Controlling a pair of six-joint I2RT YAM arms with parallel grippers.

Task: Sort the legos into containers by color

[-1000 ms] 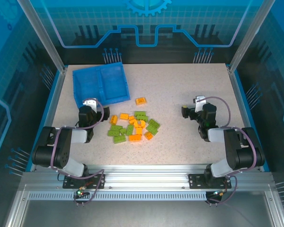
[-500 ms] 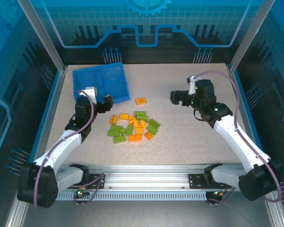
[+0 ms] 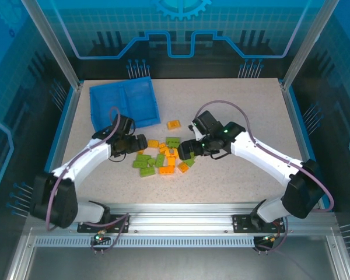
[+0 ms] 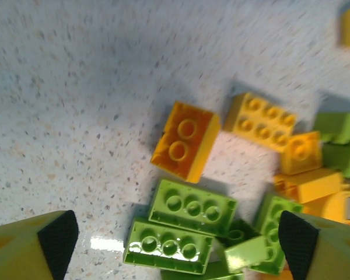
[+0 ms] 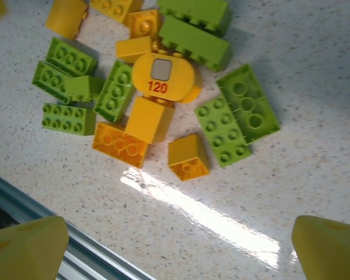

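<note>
1. Legos (image 3: 165, 156): orange and green bricks lie in one loose heap mid-table. One orange brick (image 3: 174, 124) sits apart, toward the tray (image 3: 125, 105), and I see none in its two compartments.
2. The left gripper (image 3: 139, 143) hovers at the heap's left edge, jaws spread wide and holding nothing. The right gripper (image 3: 185, 149) hangs over the right edge, likewise spread and empty.
3. To pick well, the left should take an outlier, such as the orange one (image 4: 185, 141) that seems to lie hollow side up. It should span the short sides and descend straight, sparing the neighbours.
4. Hindrances: bricks touch and overlap in the middle, around a round yellow piece (image 5: 162, 79) marked 120. Both arms crowd one heap, so opposite edges suit them best. The tray lies far left, probably a long reach for the right arm.
</note>
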